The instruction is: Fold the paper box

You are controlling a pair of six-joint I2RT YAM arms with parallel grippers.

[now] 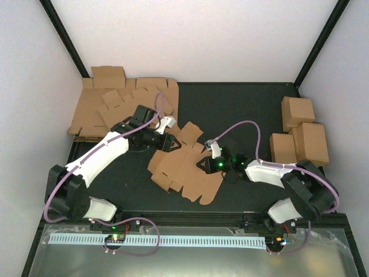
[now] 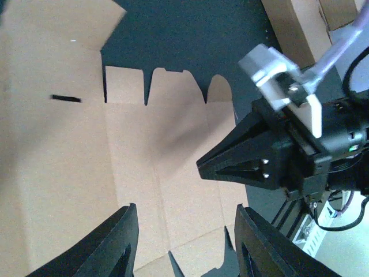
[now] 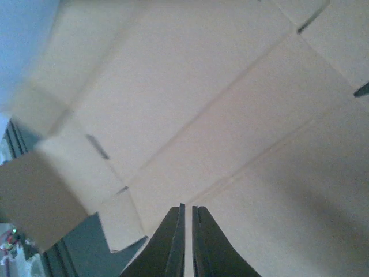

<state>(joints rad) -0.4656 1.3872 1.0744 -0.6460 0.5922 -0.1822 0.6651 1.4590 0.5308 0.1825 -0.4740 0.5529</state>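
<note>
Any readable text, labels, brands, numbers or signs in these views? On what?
None readable in any view.
The flat brown cardboard die-cut paper box is plain; its dark marks are cut slots, not print.
The stack of brown cardboard blanks and the folded brown cardboard boxes show no print either.

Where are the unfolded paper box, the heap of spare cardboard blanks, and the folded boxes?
paper box (image 1: 183,168), top view, on its middle panel.
heap of cardboard blanks (image 1: 86,115), top view, on its left part.
folded boxes (image 1: 312,142), top view, on the top face of the largest one.
</note>
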